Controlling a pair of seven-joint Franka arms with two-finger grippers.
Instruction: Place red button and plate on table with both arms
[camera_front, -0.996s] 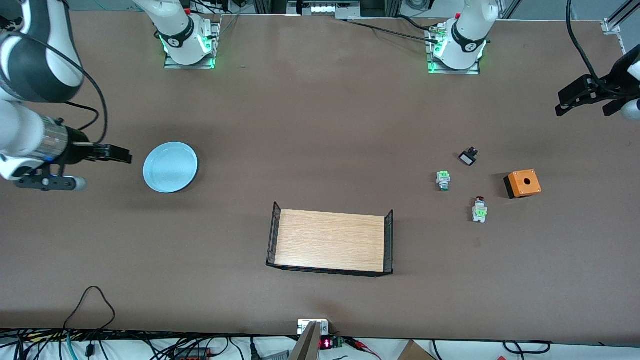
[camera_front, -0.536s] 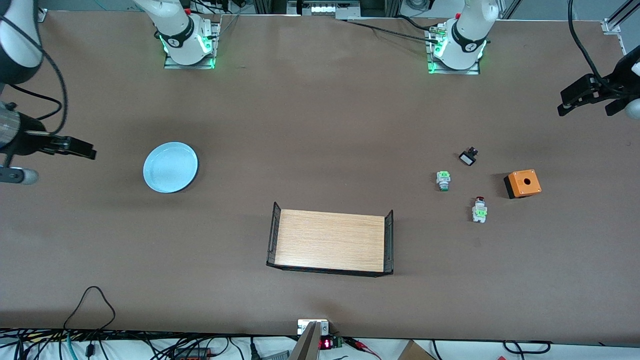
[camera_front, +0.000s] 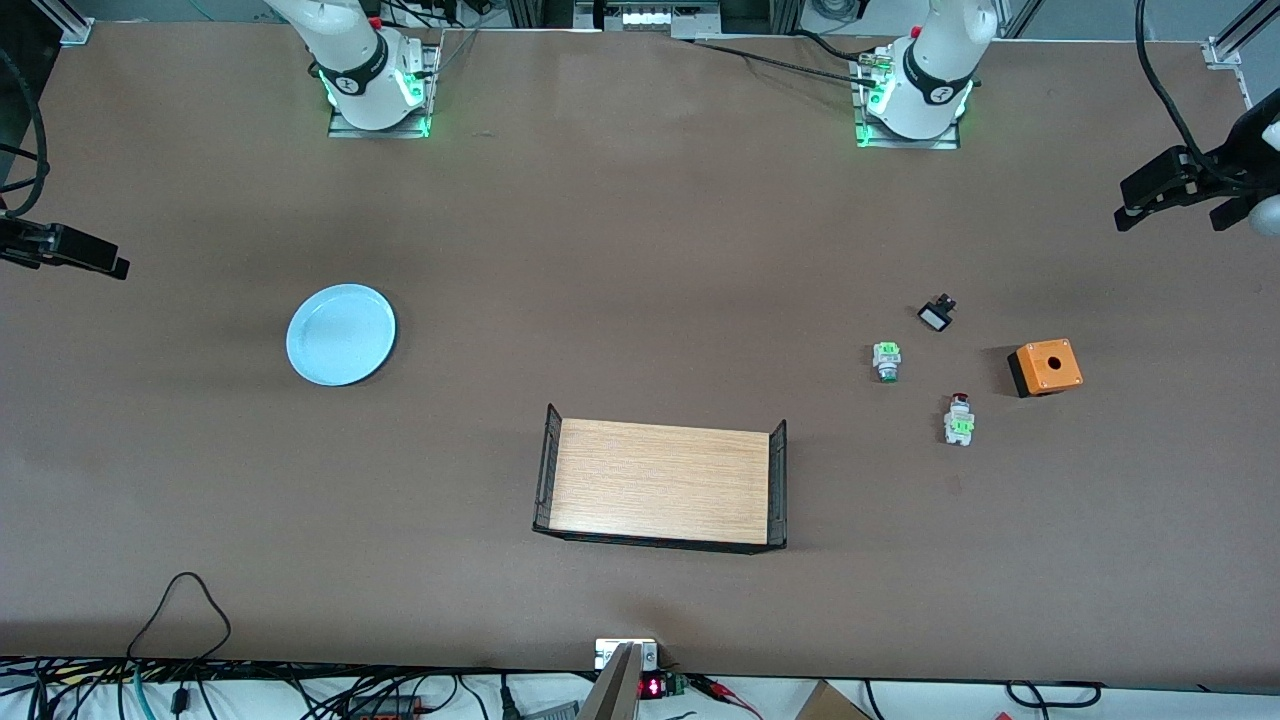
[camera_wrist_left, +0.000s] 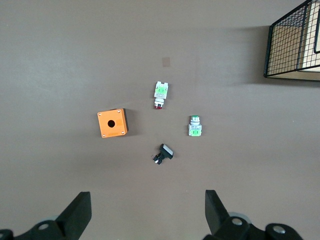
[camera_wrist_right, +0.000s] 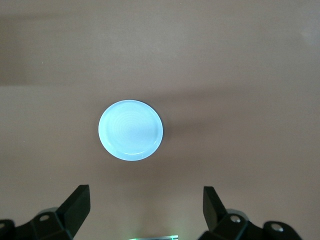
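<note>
The red button (camera_front: 959, 419) lies on the brown table (camera_front: 640, 250) toward the left arm's end; it also shows in the left wrist view (camera_wrist_left: 160, 93). The pale blue plate (camera_front: 341, 334) rests on the table toward the right arm's end, and shows in the right wrist view (camera_wrist_right: 130, 130). My left gripper (camera_front: 1170, 195) is open and empty, high over the table's edge at its own end; its fingers (camera_wrist_left: 77, 212) are wide apart. My right gripper (camera_front: 85, 255) is open and empty, high over the table's edge at its end; its fingers (camera_wrist_right: 75, 205) are wide apart.
A green-and-white switch (camera_front: 886, 361), a small black switch (camera_front: 937, 315) and an orange box with a hole (camera_front: 1046, 366) lie around the red button. A wooden tray with black mesh ends (camera_front: 662, 483) stands mid-table, nearer the front camera.
My right arm has drawn back from beside the plate toward the table's edge and risen. The left gripper has barely shifted. Plate and button have not moved.
</note>
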